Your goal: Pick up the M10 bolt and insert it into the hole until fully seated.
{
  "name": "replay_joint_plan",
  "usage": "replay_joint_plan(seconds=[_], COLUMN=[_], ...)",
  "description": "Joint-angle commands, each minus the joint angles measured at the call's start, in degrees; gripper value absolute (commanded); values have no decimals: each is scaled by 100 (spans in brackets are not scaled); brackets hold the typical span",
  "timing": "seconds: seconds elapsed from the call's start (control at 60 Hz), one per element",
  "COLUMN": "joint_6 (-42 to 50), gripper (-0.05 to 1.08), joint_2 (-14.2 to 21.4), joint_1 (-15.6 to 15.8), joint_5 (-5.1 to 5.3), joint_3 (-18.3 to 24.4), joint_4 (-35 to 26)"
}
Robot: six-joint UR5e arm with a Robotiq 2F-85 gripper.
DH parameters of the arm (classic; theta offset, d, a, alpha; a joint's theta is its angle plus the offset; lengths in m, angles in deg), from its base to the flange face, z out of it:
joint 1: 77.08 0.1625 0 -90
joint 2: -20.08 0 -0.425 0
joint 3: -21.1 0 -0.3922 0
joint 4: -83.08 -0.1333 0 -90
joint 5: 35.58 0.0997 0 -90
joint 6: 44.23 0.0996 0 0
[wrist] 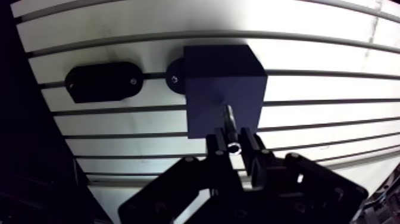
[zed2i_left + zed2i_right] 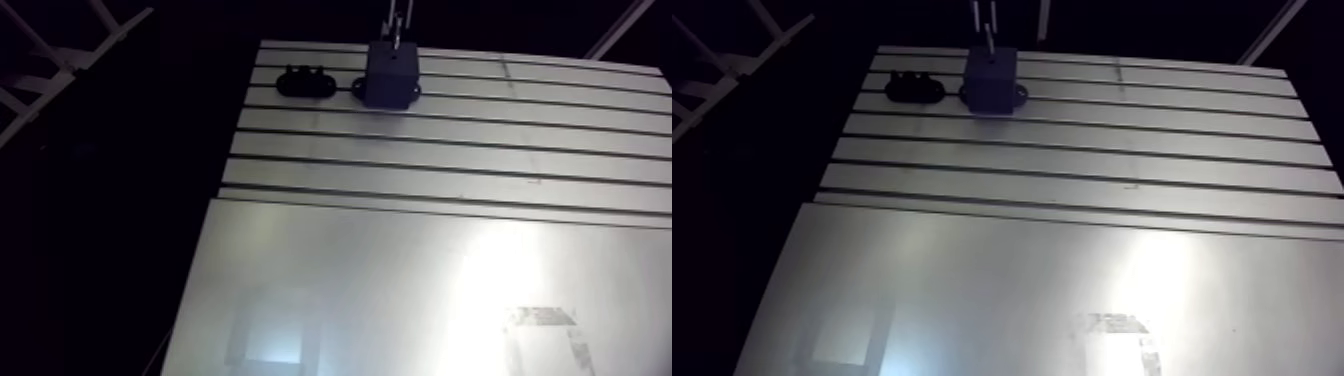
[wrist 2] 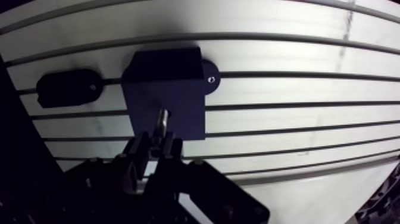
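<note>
A dark square block stands on the slotted aluminium table, fixed by a round black foot. My gripper is shut on the M10 bolt, a short metal shaft held between the fingertips. The bolt points at the block's near face and its tip is still just short of that face. The tip has not entered a hole. In the arm view the block sits near the table's far edge, with the gripper coming down just above it.
A black oval holder is bolted to the table beside the block, also seen in the arm view. A smooth metal sheet covers the near part of the table. The table's left edge is close to the holder.
</note>
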Motion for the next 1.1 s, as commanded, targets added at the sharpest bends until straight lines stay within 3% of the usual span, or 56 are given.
replay_joint_plan(seconds=[0.017,1.1], joint_6=[-5,-5], gripper=[108,108], joint_2=[10,19], joint_1=[-1,-26], joint_5=[-18,-2], joint_3=[7,-109], joint_4=[-29,-56])
